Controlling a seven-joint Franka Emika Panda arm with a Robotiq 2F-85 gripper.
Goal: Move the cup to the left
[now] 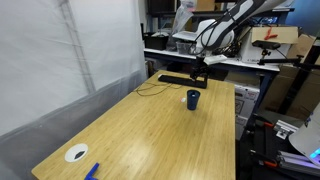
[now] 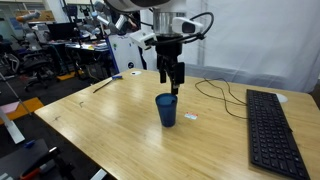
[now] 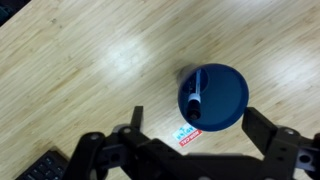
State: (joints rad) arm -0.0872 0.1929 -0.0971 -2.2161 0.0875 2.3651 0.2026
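The navy-blue cup (image 2: 166,110) stands upright on the wooden table (image 2: 100,130). The gripper (image 2: 172,84) hangs just above the cup, its jaws apart. A black keyboard (image 2: 270,125) lies well apart from the cup.

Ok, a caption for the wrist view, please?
Open Robotiq gripper hovers over the small dark navy-blue cylindrical cup standing upright on the light bamboo-wood table.

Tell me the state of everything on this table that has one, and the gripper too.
Cup: upright on the table, top open, thin pale stick inside, not gripped.
Gripper: open, above the cup, holding nothing.
Keyboard: lying flat, keys up.
White disc: lying flat near the table's corner.
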